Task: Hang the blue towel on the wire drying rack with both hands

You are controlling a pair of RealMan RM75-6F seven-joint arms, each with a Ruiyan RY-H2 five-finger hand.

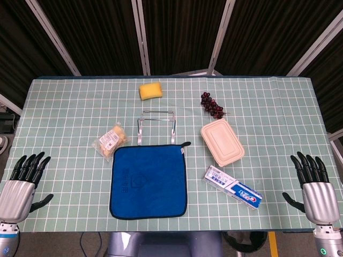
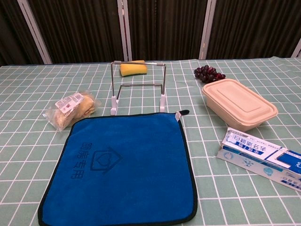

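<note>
- We note the blue towel (image 1: 148, 181) lies flat, mid-table, its far edge just before the wire drying rack (image 1: 156, 124).
- Left hand (image 1: 22, 179) and right hand (image 1: 316, 182) flank it, the left one nearer, fingers spread, holding nothing.

This looks like a robotics lab set up as a staged test bench, not a home. A table (image 1: 64, 101) under a green grid-checked cloth stands before black curtains (image 1: 177, 32) hung on bare metal frame struts (image 1: 140, 35). Beyond the fingertips of both robot hands lie unrelated household props: a sponge (image 1: 151, 90), grapes (image 1: 211, 104), a toothpaste box (image 1: 234, 186).
</note>
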